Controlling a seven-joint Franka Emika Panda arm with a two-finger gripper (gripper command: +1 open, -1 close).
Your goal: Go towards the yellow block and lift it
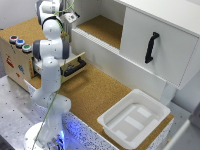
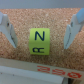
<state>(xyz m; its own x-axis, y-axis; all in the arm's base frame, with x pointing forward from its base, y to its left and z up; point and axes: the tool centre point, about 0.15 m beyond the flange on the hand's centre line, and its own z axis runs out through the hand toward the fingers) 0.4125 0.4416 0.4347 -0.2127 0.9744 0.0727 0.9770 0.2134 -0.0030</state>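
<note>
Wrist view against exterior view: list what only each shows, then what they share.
Only the wrist view shows the yellow block, lettered N and R, lying between the open claw's two fingers, untouched. Only the exterior view shows the white bin, the white cabinet with a black handle, the wooden box with coloured buttons, and the arm itself. Both show the cork surface.
</note>
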